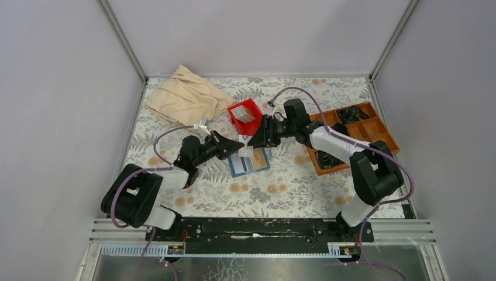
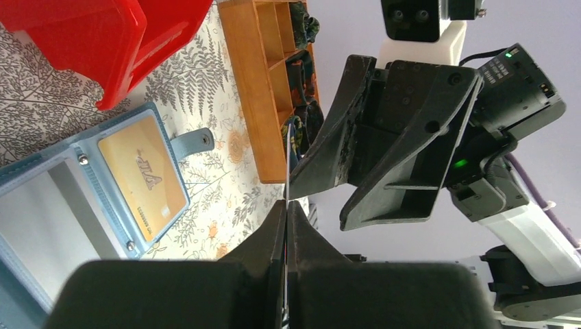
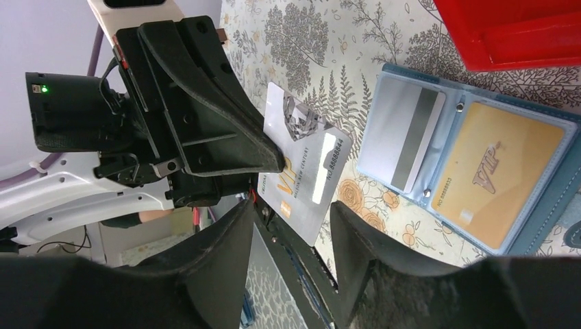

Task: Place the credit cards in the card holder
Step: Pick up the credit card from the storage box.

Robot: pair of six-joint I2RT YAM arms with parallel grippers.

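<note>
- The left gripper [image 3: 273, 162] was pressed shut on one corner of a silver credit card [image 3: 302, 171] and held it in the air, well above the table and beside the card holder [image 3: 447, 147].
- The right gripper [image 3: 291, 223] had its jaws apart, one on each side of the free end of this card. I could not see them touching it.
- The step in hand seemed to be a handover from one arm to the other.
- To do it well, the right jaws should close flat on the card's faces and well in from the edge. The left gripper should let go only after this grip is firm.
- The card is thin and smooth, so a grip at an angle could bend it or let it slip out.
- The card holder lay open on the flowered table [image 1: 281, 187], near the red bin [image 1: 236, 111].
- One of its slots held a gold card [image 3: 503, 171]. The slot beside it held a pale card with a dark stripe [image 3: 404, 133].
- The red bin had something pale inside, probably more cards.
- The wooden tray [image 1: 383, 136], on the right, had dark objects in some compartments. I could not tell what they were.
</note>
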